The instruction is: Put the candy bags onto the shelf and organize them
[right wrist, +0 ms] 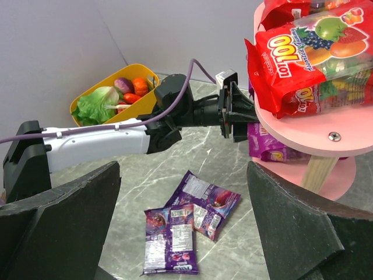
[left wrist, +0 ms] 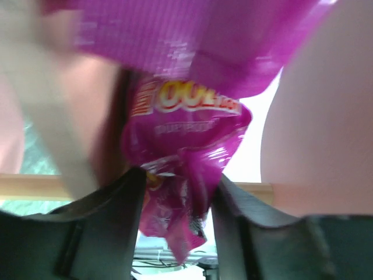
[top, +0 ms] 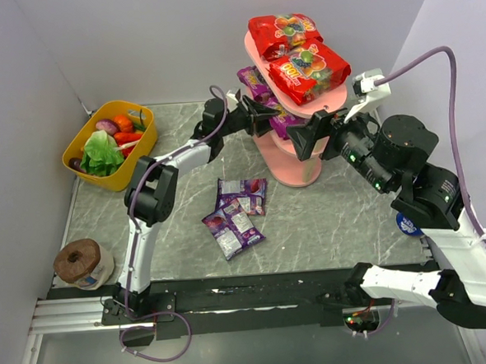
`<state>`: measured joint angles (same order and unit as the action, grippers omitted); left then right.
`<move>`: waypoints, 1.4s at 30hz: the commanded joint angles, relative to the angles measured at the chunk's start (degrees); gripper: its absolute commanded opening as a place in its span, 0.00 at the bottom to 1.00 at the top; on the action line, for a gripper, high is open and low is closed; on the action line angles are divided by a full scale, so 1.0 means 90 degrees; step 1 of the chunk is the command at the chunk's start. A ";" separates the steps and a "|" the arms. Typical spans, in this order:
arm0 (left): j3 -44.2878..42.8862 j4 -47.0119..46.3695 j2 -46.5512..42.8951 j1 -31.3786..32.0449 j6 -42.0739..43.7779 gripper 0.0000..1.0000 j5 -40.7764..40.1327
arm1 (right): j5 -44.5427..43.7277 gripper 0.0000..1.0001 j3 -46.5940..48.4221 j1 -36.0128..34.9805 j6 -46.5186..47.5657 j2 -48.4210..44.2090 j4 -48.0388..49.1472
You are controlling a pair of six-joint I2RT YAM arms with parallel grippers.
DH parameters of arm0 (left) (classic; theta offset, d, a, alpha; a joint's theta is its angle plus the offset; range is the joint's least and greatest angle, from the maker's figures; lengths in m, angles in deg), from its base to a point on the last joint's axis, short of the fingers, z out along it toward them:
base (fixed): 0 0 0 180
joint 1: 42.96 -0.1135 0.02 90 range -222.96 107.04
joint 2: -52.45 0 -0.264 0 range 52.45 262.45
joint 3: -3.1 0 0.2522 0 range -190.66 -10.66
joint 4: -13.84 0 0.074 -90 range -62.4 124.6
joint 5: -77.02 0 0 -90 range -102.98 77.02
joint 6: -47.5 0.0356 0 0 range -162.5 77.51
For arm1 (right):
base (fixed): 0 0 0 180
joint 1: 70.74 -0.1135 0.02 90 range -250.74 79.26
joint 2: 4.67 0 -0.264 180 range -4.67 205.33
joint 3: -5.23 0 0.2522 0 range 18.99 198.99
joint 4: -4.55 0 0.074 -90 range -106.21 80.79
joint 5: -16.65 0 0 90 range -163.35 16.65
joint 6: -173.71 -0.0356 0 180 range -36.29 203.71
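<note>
Left wrist: purple candy bag (left wrist: 185, 140) between left fingers (left wrist: 108, 230).

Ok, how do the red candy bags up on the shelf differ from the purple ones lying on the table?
Colour: the red bags carry fruit print, while the purple bags have white-pink print.
Size: the red bags are clearly larger than the purple bags.
Place: the red bags lie on the top board of the pink shelf, while the purple bags lie flat on the table, partly overlapping.
Both are glossy plastic packets.
</note>
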<state>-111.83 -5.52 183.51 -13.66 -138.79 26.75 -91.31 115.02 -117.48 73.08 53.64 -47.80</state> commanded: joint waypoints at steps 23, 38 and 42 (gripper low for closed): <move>0.2050 0.1248 -0.2501 -0.0189 0.2210 0.86 -0.0566 | -0.0153 0.99 0.0150 -0.0012 -0.0127 0.0201 0.0010; 0.3349 0.4890 -0.5020 -0.0345 0.5131 0.96 -0.3700 | 0.0744 0.99 -0.0083 -0.0002 -0.0381 0.0875 -0.0224; 0.3974 0.5320 -0.5616 -0.0676 0.5211 0.96 -0.3975 | 0.1164 0.97 -0.0512 -0.0021 -0.0566 0.1109 -0.0263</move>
<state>-79.98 34.63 137.24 -17.16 -96.32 -2.21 -85.40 113.92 -117.48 70.19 61.86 -49.11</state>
